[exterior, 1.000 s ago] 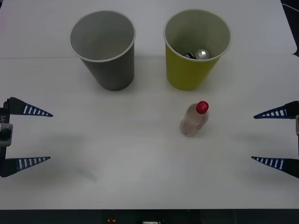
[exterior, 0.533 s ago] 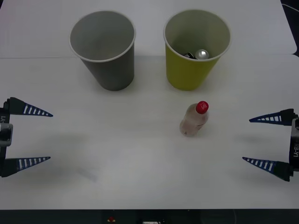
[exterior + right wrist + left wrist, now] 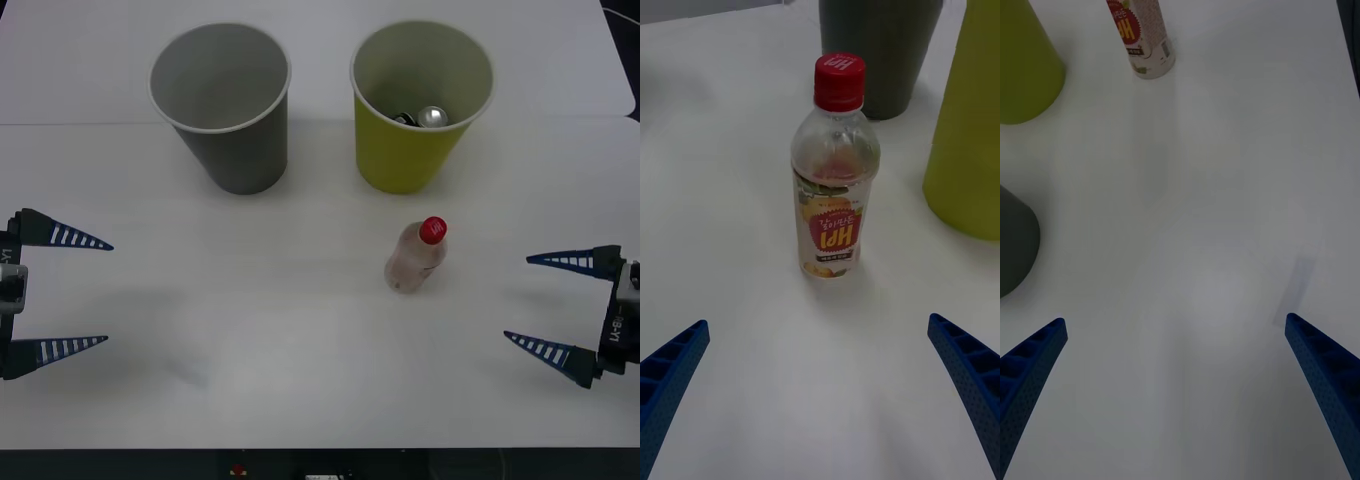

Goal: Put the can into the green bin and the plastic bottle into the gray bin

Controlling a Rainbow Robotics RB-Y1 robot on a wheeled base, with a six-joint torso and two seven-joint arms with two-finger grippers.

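Red-capped clear plastic bottle (image 3: 415, 257): upright mid-worktop, ungripped; right gripper (image 3: 550, 306) at right edge, fingers spread wide, nothing held.

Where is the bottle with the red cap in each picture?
Front view: the plastic bottle stands on the table, in front of the green bin.
Right wrist view: it stands upright, centred ahead of the open right claw.
Left wrist view: only its lower part appears, far off.
Shared landmark: the green bin beside it.

Can (image 3: 431, 116) body mostly hidden, seemingly, behind green bin (image 3: 410, 160) wall.
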